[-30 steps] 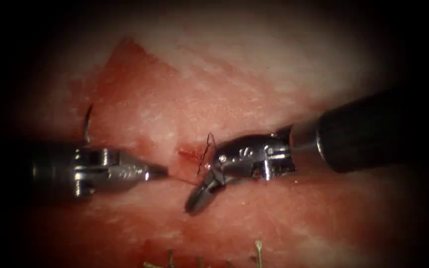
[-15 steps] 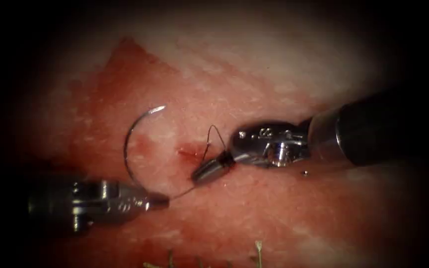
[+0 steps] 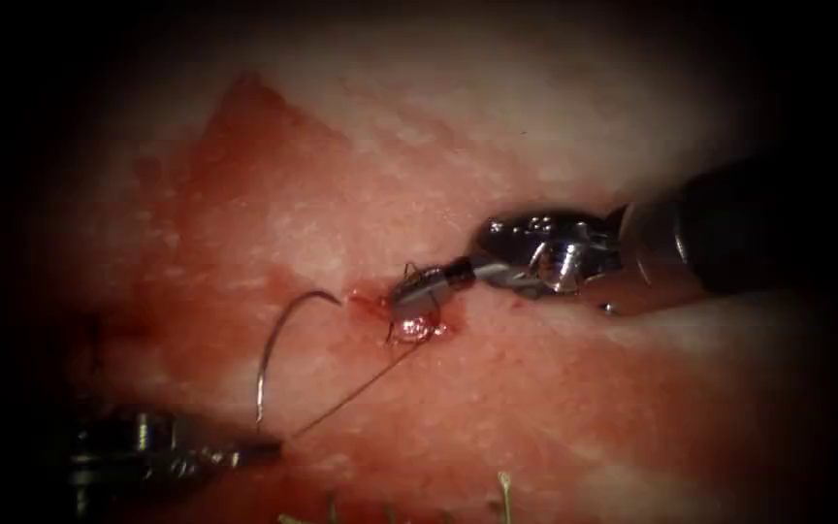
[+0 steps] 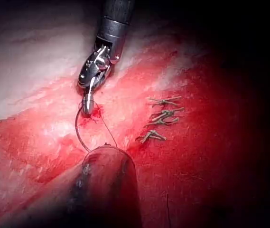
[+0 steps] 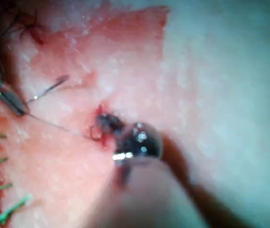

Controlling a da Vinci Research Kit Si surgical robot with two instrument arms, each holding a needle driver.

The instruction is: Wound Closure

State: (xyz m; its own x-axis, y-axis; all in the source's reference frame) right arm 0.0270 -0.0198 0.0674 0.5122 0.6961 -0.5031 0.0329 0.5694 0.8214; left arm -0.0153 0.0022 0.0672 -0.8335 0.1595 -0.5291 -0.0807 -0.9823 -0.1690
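The left tool (image 3: pixel 262 449) sits low on the left side, jaws shut on the needle (image 3: pixel 278 340) at its tail end. The needle arcs up free of the tissue (image 3: pixel 555 408), its tip just left of the small red cut (image 3: pixel 369 303). Thread (image 3: pixel 351 393) runs taut from the needle's tail to the stitch site at the cut. The right tool (image 3: pixel 417 284) comes in from the right with jaws shut on the thread at the cut, small loops around its tip. The left wrist view shows the right tool (image 4: pixel 88 102), needle (image 4: pixel 77 130) and thread (image 4: pixel 107 130); the right wrist view shows its jaws (image 5: pixel 107 122).
Cut thread ends (image 3: pixel 502 482) of finished stitches stick up at the near edge, also seen as several tied stitches (image 4: pixel 159 115) beside the working site. Red fluid (image 3: pixel 244 194) stains the tissue left of and around the cut. The left tool (image 5: pixel 6 97) and needle (image 5: pixel 49 89) lie beyond the thread (image 5: pixel 59 126).
The left tool moved down and left with the needle, drawing the thread taut. The right tool's jaws swung up from below the cut onto it.
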